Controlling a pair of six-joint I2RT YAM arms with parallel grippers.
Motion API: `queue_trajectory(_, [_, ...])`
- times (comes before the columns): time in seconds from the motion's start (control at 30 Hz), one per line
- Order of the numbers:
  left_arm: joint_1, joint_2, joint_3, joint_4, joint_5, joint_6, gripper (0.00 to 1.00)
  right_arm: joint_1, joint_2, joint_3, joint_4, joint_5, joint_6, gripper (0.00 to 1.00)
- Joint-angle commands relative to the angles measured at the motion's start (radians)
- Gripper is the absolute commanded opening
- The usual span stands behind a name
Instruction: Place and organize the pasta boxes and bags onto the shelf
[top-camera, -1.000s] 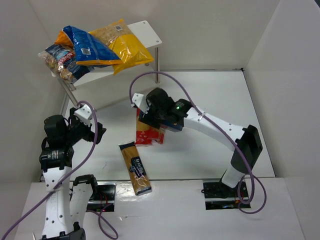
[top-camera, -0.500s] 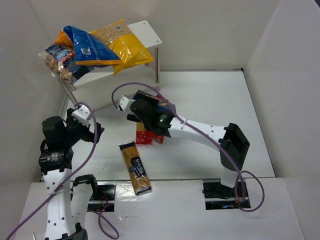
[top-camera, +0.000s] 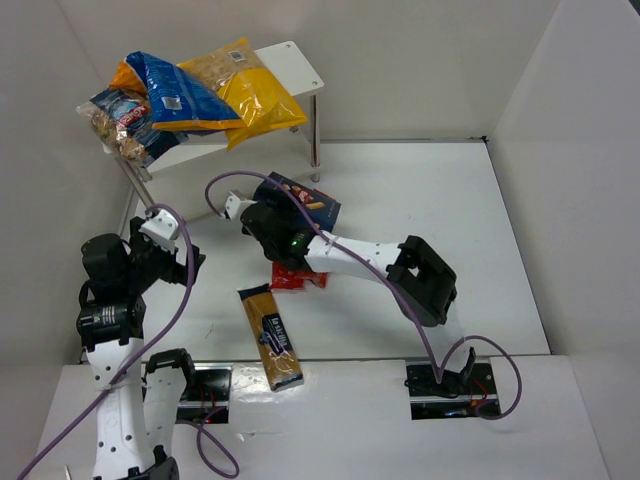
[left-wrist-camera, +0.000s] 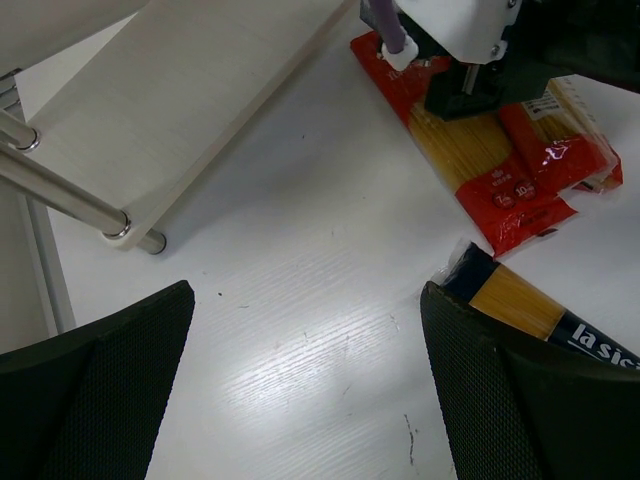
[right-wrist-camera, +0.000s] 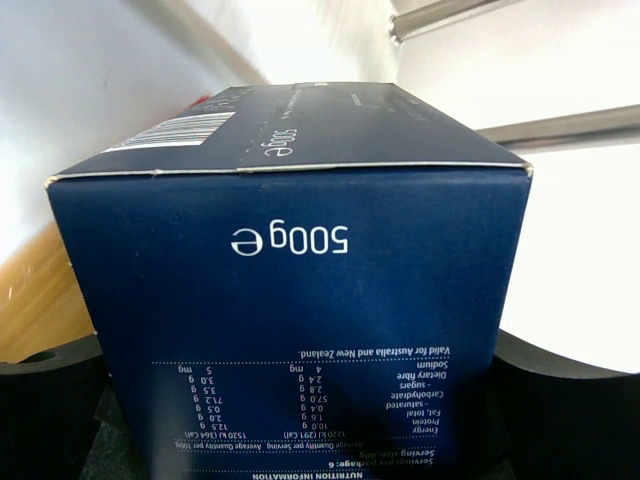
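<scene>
My right gripper (top-camera: 288, 212) is shut on the chunky dark blue pasta box (top-camera: 312, 203), held in the air just in front of the white shelf (top-camera: 295, 65). In the right wrist view the box (right-wrist-camera: 290, 300) fills the gap between both fingers (right-wrist-camera: 570, 410). Blue (top-camera: 175, 90), yellow (top-camera: 250, 95), orange (top-camera: 124, 74) and clear (top-camera: 118, 122) bags are piled on the top board. Red spaghetti packs (top-camera: 296, 279) (left-wrist-camera: 500, 175) lie under the right arm. A clear spaghetti packet with a black label (top-camera: 270, 336) (left-wrist-camera: 530, 312) lies near the front. My left gripper (top-camera: 168, 258) (left-wrist-camera: 310, 400) hangs open over bare table.
The shelf's lower board (left-wrist-camera: 170, 110) and a metal leg (left-wrist-camera: 60, 190) are close at the left gripper's upper left. White walls enclose the table on the left, back and right. The right arm's cable (top-camera: 230, 185) loops beside the held box.
My right arm has swung left and back toward the shelf with the blue box, off the red packs. The left arm has barely shifted.
</scene>
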Motion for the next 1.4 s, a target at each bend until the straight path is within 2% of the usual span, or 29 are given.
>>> queue_trajectory(0.0, [0.012,-0.007,-0.003,0.034,0.007,-0.023,1.0,-0.004,-0.01,0.146,0.203,0.119,-0.053,0.0])
queue_trajectory(0.57, [0.012,-0.007,-0.003,0.034,-0.002,-0.023,1.0,-0.031,0.21,0.393,0.272,0.163,-0.168,0.0])
queue_trajectory(0.97, [0.021,-0.007,-0.003,0.034,-0.002,-0.023,1.0,-0.049,0.312,0.453,0.441,0.173,-0.314,0.0])
queue_trajectory(1.23, [0.021,-0.007,-0.003,0.034,-0.002,-0.023,1.0,-0.059,0.37,0.566,0.417,0.173,-0.314,0.0])
queue_trajectory(1.37, [0.021,-0.007,-0.003,0.034,-0.002,-0.023,1.0,-0.069,0.438,0.704,0.324,0.173,-0.29,0.0])
